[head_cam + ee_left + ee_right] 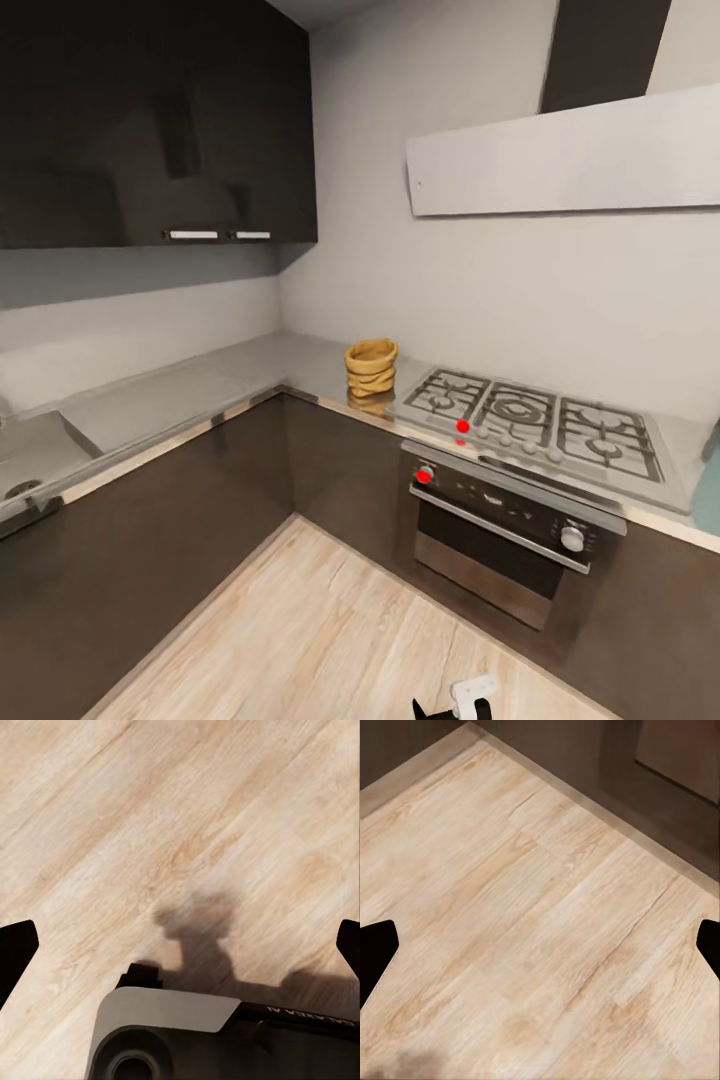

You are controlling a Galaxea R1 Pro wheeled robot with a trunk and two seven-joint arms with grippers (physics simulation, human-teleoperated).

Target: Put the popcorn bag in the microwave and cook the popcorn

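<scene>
Two black fingertips [16,952] of the left gripper [180,956] sit at opposite edges of its wrist view, spread wide with nothing between them but pale wood floor [187,817]. A grey and black part of the robot [217,1039] lies below them and throws a shadow on the boards. The right gripper [540,952] is spread just as wide and also holds nothing; beneath it is more floor, running up to the dark cabinet base [645,772].

The bag [371,368] stands upright on the countertop [180,395], near the inside corner of the L and just beside the hob [535,418]. It is well apart from both grippers, which hang low over the floor. Its reflection shows on the grey surface under it. Below the hob is the steel oven [505,535]. A white hood [565,155] is above the hob, and black wall cabinets [150,120] hang over the other run of worktop, where a sink [30,455] is set.
</scene>
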